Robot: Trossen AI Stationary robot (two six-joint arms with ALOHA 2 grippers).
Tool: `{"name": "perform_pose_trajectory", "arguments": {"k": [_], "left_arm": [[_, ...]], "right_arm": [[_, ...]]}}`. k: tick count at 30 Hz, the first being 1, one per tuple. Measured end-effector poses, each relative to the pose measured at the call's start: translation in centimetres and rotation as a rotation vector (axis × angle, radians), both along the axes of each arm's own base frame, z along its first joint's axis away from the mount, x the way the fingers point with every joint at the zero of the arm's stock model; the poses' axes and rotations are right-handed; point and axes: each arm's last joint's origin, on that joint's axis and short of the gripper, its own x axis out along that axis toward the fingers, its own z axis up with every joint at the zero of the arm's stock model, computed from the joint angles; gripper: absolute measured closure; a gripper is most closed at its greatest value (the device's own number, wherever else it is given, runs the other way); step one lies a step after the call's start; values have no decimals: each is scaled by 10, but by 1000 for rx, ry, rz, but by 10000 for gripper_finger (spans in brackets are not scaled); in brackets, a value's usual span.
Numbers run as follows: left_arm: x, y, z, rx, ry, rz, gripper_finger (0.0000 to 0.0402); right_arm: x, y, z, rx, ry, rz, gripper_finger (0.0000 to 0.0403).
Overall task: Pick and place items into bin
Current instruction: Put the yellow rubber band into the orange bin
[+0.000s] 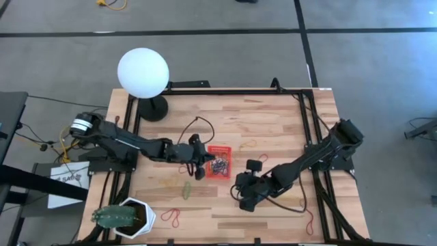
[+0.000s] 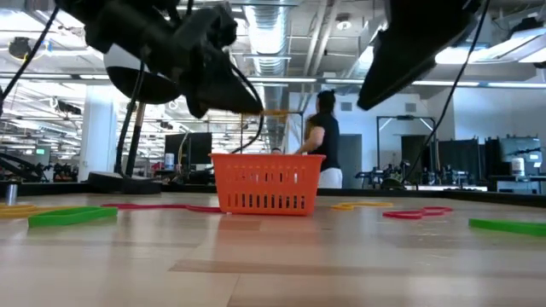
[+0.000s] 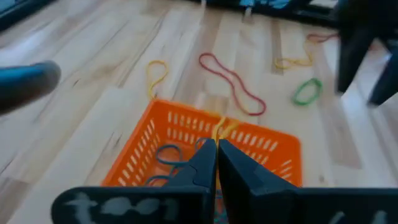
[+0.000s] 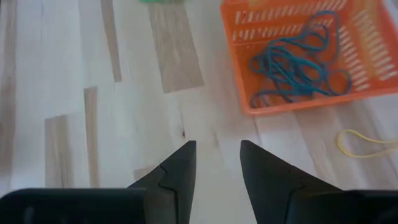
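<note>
The red mesh basket (image 1: 220, 159) (image 2: 266, 183) stands mid-table with a tangle of dark bands (image 4: 298, 59) inside. My left gripper (image 1: 204, 165) (image 3: 216, 148) hangs just above the basket's left side, shut on a yellow rubber band (image 3: 219, 127). My right gripper (image 1: 240, 190) (image 4: 217, 152) is open over bare wood, near and to the right of the basket, touching nothing. Loose bands lie flat on the table: red (image 3: 233, 81), green (image 3: 308, 91), yellow (image 3: 155, 74), another yellow (image 4: 367, 144), and red (image 1: 171, 217). My left gripper pinches the yellow rubber band between its two fingertips; a short bit of the band (image 3: 219, 128) shows just beyond the tips. The fingers slant down over the basket from the table's left. The band is lifted clear of the table, over the basket's inside.
A white globe lamp (image 1: 143, 72) stands at the far left corner and a white hexagonal pot with a cactus (image 1: 126, 217) at the near left. My left arm's thin black cable (image 1: 199, 123) loops in the air beside its gripper. A person (image 2: 324, 136) stands in the room behind. Open wood lies near the table's near edge.
</note>
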Motion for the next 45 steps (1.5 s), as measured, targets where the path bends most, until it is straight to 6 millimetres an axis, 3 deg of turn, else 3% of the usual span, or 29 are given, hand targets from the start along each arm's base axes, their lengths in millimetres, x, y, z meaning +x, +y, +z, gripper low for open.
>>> {"name": "perform_pose_trajectory", "arguments": {"k": [6, 15, 26, 30, 39, 45], "left_arm": [[-2, 3, -7, 3, 62, 29, 401], [0, 9, -6, -16, 47, 59, 401], [13, 8, -30, 42, 51, 66, 400], [14, 9, -28, 51, 22, 86, 379], [15, 9, -27, 44, 5, 101, 288], [17, 6, -4, 47, -61, -9, 275]], "right_arm": [[-5, -4, 11, 14, -8, 2, 284], [4, -21, 12, 10, -28, -78, 284], [10, -37, 16, 13, -39, -129, 284], [10, -37, 16, 0, -55, -157, 284], [10, -37, 17, 1, -71, -188, 284], [9, -37, 17, 5, -62, -192, 284]]}}
